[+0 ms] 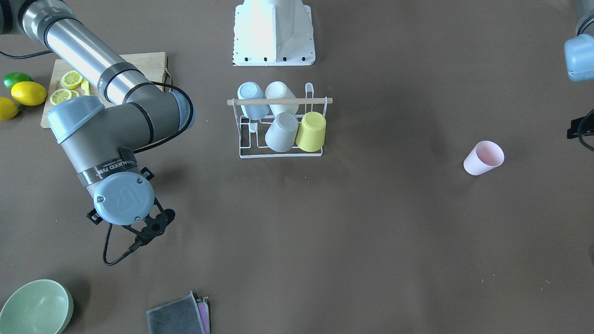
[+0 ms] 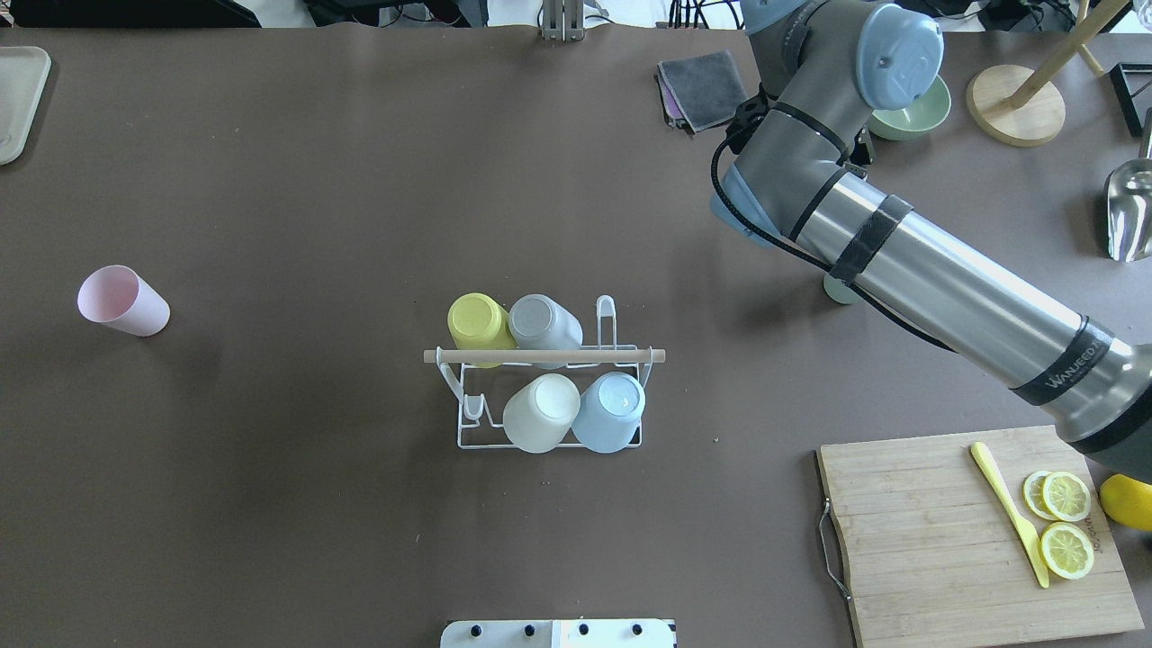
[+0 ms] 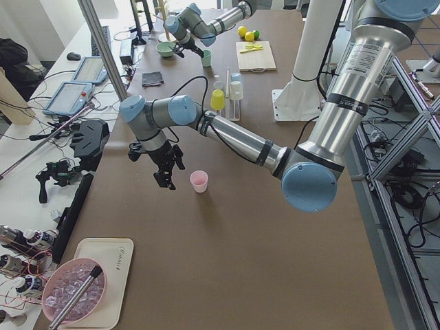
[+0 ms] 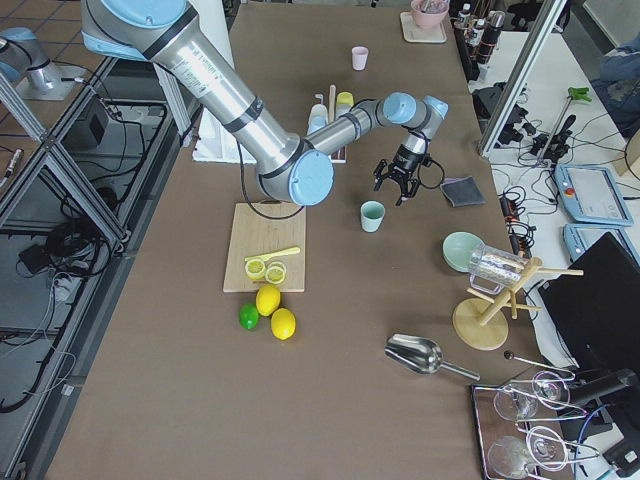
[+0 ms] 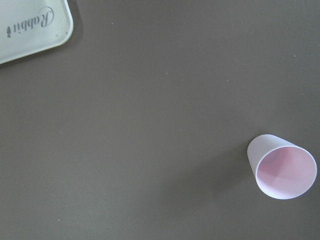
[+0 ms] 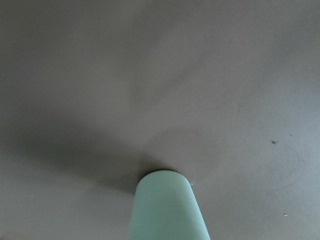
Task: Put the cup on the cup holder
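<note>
The cup holder, a white wire rack with a wooden rod on top, stands mid-table and also shows in the overhead view. It carries blue, cream, grey and yellow cups upside down. A pink cup stands alone on the table and shows in the left wrist view. My left gripper hangs just beside it, open. A mint-green cup stands upright near my right gripper, filling the right wrist view's bottom edge. That gripper is open too.
A cutting board with lemon slices and a yellow knife lies on my right, with lemons and a lime beside it. A green bowl, a grey cloth, a metal scoop and a white tray lie around.
</note>
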You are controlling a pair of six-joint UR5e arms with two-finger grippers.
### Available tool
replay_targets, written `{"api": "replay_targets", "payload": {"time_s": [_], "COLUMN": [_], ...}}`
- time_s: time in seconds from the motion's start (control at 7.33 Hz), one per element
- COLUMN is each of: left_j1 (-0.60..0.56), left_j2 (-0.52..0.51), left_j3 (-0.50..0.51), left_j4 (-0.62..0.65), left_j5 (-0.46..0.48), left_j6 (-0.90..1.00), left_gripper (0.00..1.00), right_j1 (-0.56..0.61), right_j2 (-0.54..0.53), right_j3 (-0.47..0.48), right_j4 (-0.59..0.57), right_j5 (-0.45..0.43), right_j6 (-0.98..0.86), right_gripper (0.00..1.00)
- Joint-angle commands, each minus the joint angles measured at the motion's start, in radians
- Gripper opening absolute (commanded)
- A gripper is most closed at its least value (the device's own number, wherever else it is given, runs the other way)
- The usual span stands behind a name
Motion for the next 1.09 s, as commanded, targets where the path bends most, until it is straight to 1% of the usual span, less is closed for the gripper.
{"api": "replay_targets", "payload": {"time_s": [0.0,0.14,0.41,0.55,0.82,0.95], "left_j1": [0.05,0.069,0.115,0.125,0.146,0.184], "left_j2": [-0.033,-0.045,-0.097,-0.138,-0.14,-0.149], "left_j3": [0.066,0.089,0.141,0.155,0.16,0.18], "left_j4": [0.02,0.023,0.039,0.084,0.083,0.085], "left_j5": [0.003,0.001,0.006,0.008,0.008,0.005], "left_j6": [0.0,0.0,0.001,0.0,0.0,-0.002], "left_gripper": [0.98,0.98,0.98,0.98,0.98,0.98], "right_j1": [-0.052,-0.078,-0.111,-0.111,-0.126,-0.128], "right_j2": [0.021,0.022,0.012,0.004,-0.019,-0.027], "right_j3": [-0.05,-0.05,-0.057,-0.065,-0.065,-0.065], "right_j4": [0.0,0.0,0.0,0.0,0.009,0.014], "right_j5": [-0.092,-0.141,-0.143,-0.145,-0.183,-0.184], "right_j6": [-0.025,-0.023,-0.023,-0.035,-0.052,-0.052], "right_gripper": [0.94,0.94,0.94,0.94,0.95,0.95]}}
